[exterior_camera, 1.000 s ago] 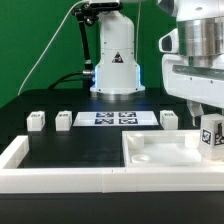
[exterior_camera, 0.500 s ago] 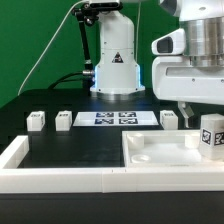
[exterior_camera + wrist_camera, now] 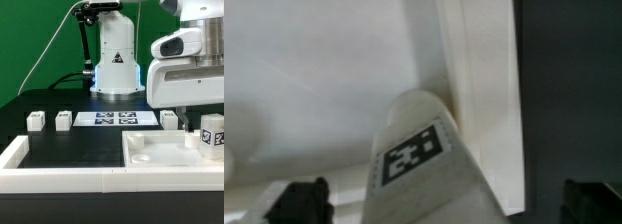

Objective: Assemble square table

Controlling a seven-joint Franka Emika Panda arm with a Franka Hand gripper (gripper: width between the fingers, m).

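While jaws stand open astride one leg (image 3: 423,165) | legs: four | square top (image 3: 150,152): one

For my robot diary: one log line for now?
gripper open | leg standing on table top, ungripped | three legs on worktop

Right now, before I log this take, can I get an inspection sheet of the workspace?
Surface: black worktop, low white wall along its edge.
Job's things: tabletop; one leg upright on it; three loose legs beside the marker board.
Clutter: nothing seen.
Grippers: gripper open, astride the upright leg, not touching.
Cables: black cable behind the worktop.
Surroundings: green backdrop, arm's base.
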